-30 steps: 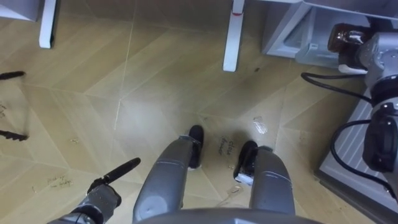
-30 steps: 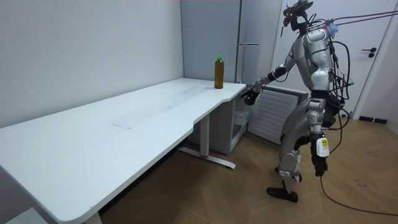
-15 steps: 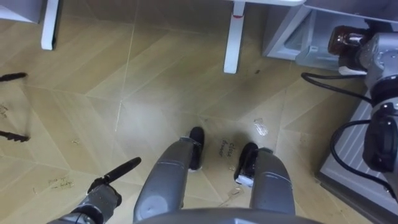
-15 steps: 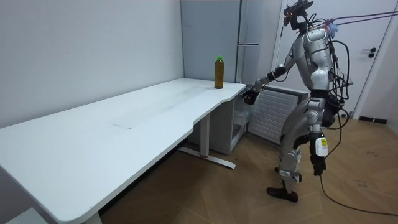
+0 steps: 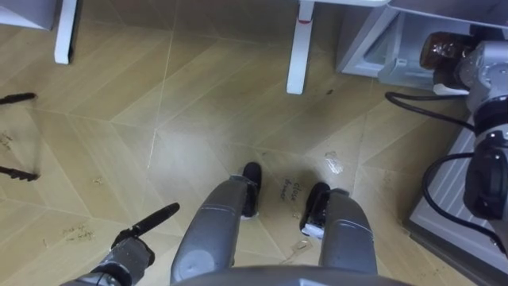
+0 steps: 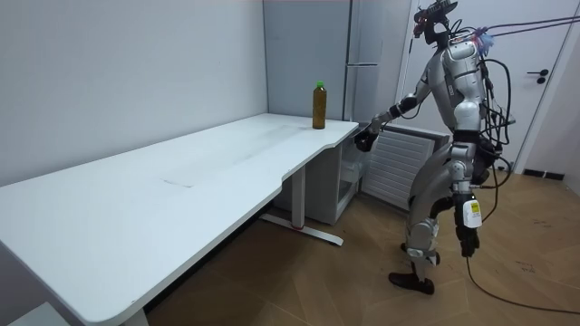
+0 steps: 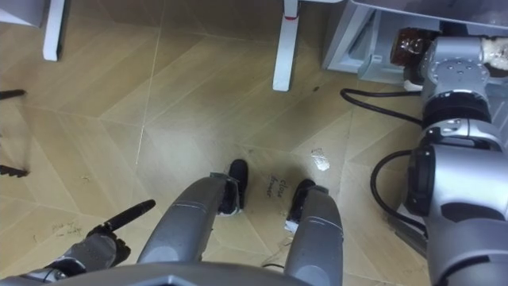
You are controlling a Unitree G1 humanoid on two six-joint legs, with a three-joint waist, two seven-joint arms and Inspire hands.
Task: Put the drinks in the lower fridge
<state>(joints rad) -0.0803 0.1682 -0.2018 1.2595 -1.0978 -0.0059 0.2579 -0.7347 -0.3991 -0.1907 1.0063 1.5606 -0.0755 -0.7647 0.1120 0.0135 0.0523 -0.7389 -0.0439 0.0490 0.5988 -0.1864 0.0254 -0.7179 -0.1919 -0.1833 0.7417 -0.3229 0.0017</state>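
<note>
I stand on the wooden floor in front of the open lower fridge compartment (image 5: 371, 49), by the end of the white table (image 6: 227, 172). My right hand (image 6: 363, 141) reaches forward, shut on a dark brown bottle (image 5: 439, 48) held at the compartment's mouth; the arm covers most of the fingers in the eye views. A second bottle (image 6: 319, 106), amber with a green cap, stands upright at the far end of the table. My left hand (image 5: 133, 250) hangs low at my left side with its fingers straight and nothing in it.
The tall grey fridge (image 6: 362, 54) stands behind the table's end. Its lower door (image 6: 396, 165) hangs open to my right. White table legs (image 5: 300, 48) stand just left of the compartment. A bit of clear litter (image 5: 331, 161) lies on the floor.
</note>
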